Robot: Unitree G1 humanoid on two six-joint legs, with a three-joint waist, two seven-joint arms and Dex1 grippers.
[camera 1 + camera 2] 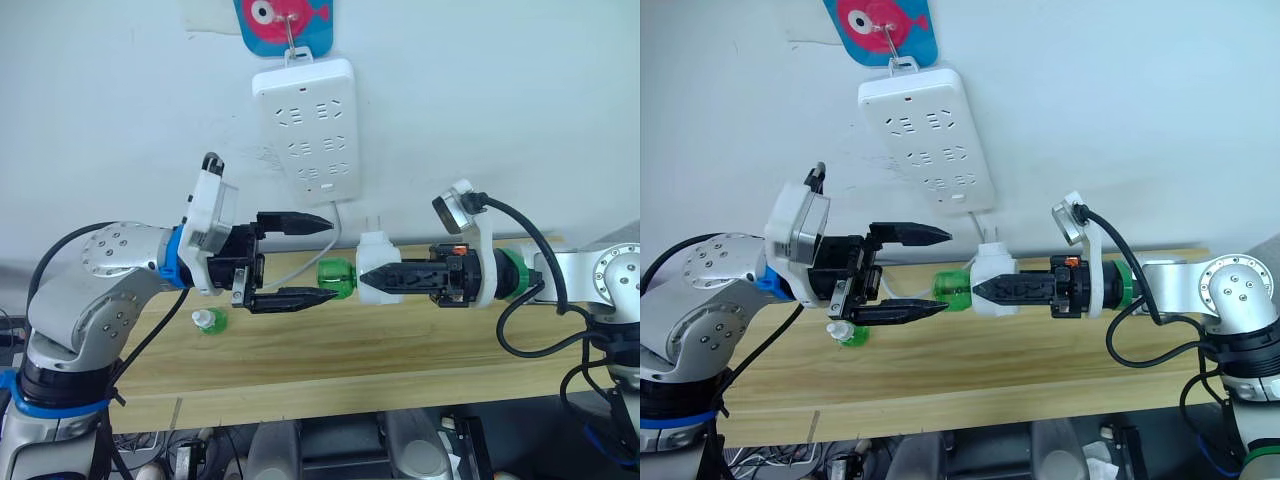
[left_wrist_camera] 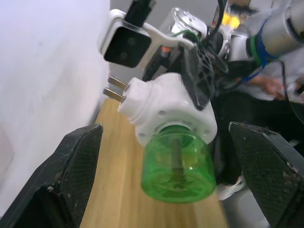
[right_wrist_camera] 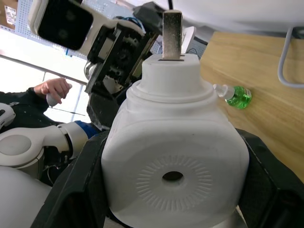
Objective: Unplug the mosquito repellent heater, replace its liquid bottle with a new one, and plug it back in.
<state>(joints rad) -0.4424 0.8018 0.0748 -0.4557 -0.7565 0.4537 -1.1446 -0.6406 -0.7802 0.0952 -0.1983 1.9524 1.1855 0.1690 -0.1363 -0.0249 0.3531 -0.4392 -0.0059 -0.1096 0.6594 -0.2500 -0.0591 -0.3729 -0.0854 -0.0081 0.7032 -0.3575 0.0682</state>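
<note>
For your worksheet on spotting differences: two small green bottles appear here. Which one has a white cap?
The new one, standing on the table, has the white cap. The liquid bottle sits capless in the mosquito repellent heater, held by the right gripper.

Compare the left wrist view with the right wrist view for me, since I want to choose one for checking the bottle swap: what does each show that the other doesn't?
Left wrist view: the green liquid bottle with its dark wick, screwed into the heater and hanging between the open fingers of the left tool.

Right wrist view: the heater's face with its round vent hole, the capped new bottle standing on the wooden table, and a person's hand.

Both: the white heater, unplugged with prongs bare, clamped in the right tool.
</note>
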